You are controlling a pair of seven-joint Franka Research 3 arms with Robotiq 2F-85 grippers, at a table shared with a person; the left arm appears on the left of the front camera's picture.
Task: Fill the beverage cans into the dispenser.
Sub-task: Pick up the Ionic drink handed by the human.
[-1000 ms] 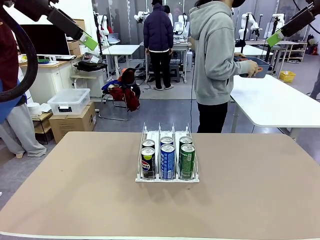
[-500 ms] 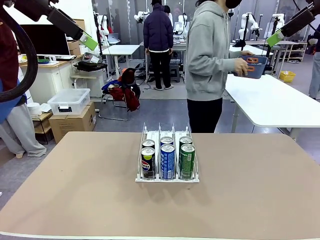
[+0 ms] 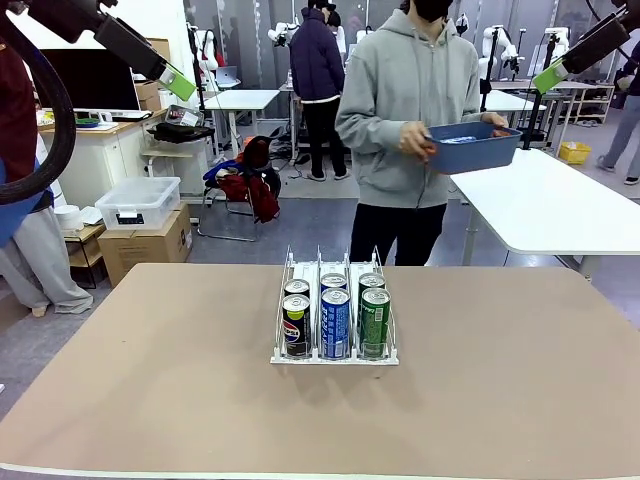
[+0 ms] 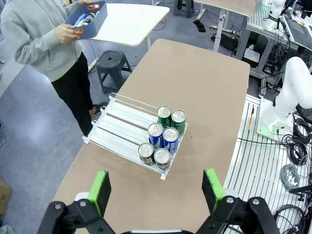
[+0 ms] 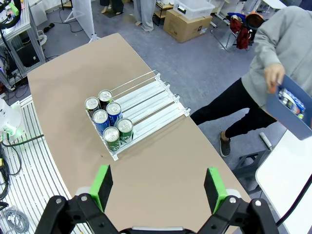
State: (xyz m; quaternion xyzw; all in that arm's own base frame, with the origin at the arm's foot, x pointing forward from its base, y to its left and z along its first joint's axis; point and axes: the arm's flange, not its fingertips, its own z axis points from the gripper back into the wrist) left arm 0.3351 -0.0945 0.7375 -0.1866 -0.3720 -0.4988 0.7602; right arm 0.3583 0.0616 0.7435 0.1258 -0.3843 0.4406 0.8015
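Sitting mid tan table, dispenser w/ cans; L hand, R hand open, empty; white desks behind.

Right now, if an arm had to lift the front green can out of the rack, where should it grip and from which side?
Probably from straight above, pinching the upper body of the front green can. It stands upright; wires of the rack fence its lower half, the blue can crowds one side, and a second green can stands behind.
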